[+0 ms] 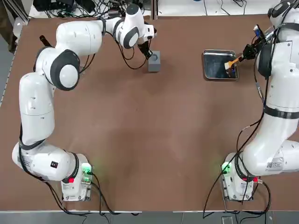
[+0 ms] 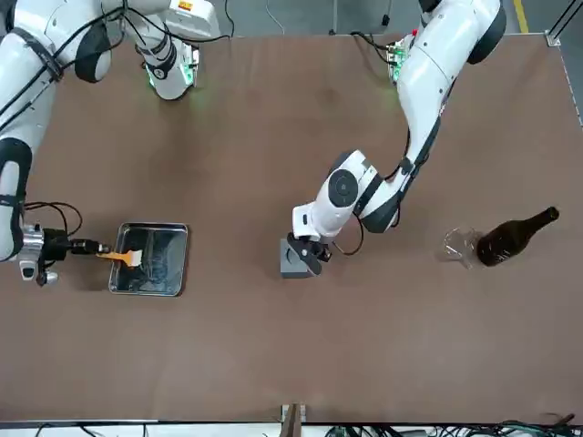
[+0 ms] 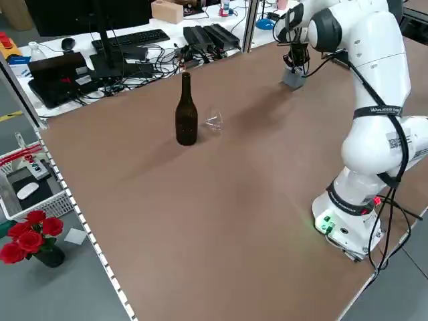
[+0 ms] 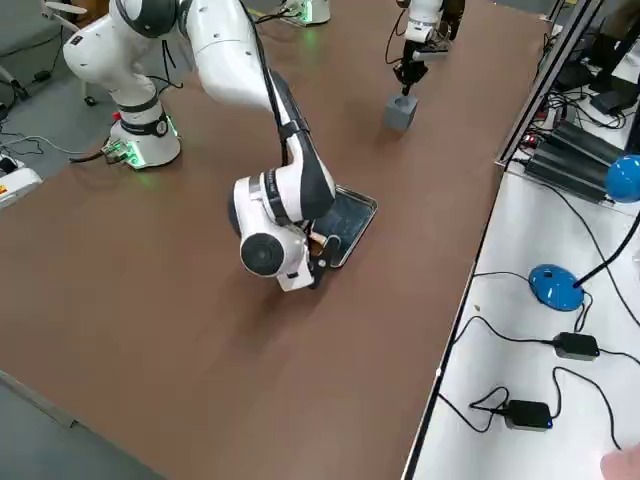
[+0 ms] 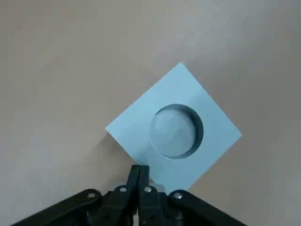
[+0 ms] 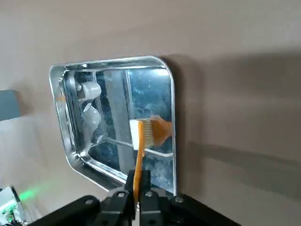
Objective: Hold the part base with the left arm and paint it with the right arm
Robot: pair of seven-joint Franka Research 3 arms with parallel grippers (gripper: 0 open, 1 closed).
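Left tool (image 5: 144, 167): closed at the block (image 5: 176, 129); grip unclear. Right tool (image 6: 137, 173): clamped on the brush (image 6: 139, 160), bristles over the tray (image 6: 120, 162).

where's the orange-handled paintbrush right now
The orange-handled paintbrush is shut in the right gripper; in the top view, on the right side, its bristles are over the shiny rectangular metal tray.
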